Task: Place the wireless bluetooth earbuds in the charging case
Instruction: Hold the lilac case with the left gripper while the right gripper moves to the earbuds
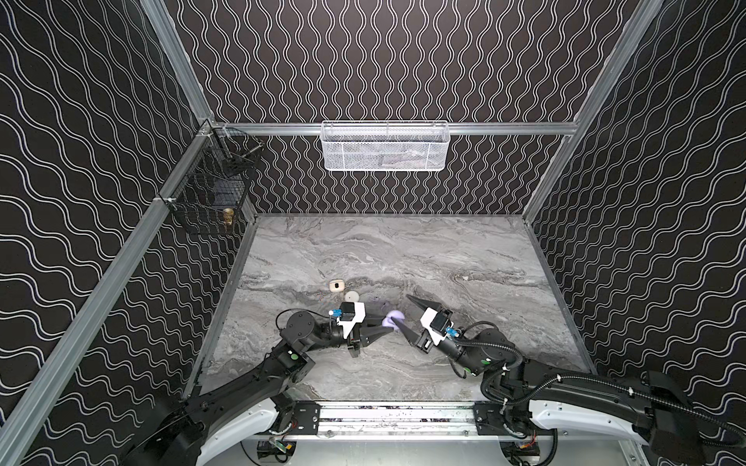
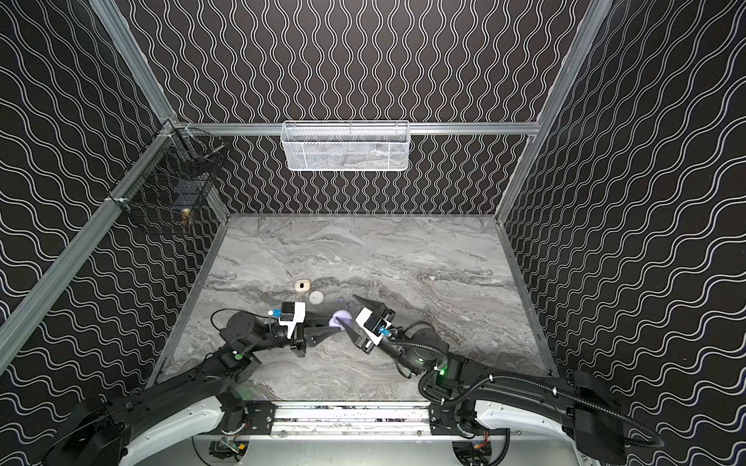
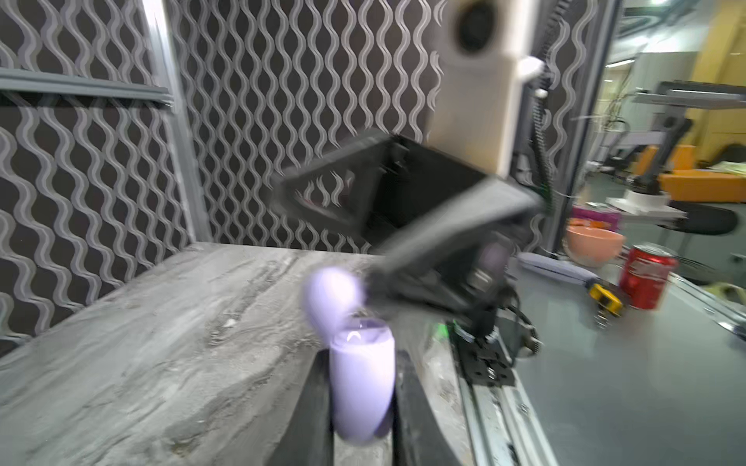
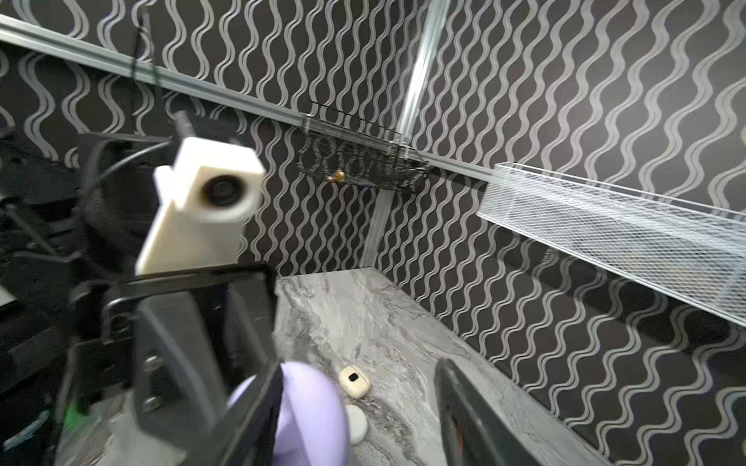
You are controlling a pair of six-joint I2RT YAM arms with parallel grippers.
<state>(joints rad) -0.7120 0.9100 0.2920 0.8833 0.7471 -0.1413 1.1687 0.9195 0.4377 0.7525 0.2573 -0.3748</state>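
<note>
My left gripper (image 1: 385, 326) (image 3: 361, 355) is shut on the body of a pale lavender charging case (image 1: 392, 319) (image 3: 361, 375), held upright above the marble table (image 1: 403, 250). Its lid (image 3: 329, 298) (image 4: 311, 407) stands open. My right gripper (image 1: 400, 308) (image 4: 359, 365) is open just right of the case, with one finger against the lid's inner side and the other well clear. In both top views a tiny lavender piece (image 1: 377, 300) (image 2: 341, 300), seemingly an earbud, lies on the table behind the case. What sits inside the case is too blurred to tell.
A cream case (image 1: 336, 285) (image 4: 354, 381) and a round white case (image 1: 351, 296) (image 4: 357, 423) lie behind the left gripper. A tiny white speck (image 1: 465, 277) rests farther right. A white mesh basket (image 1: 385, 145) hangs on the back wall, and a black wire basket (image 1: 210, 189) hangs at the left.
</note>
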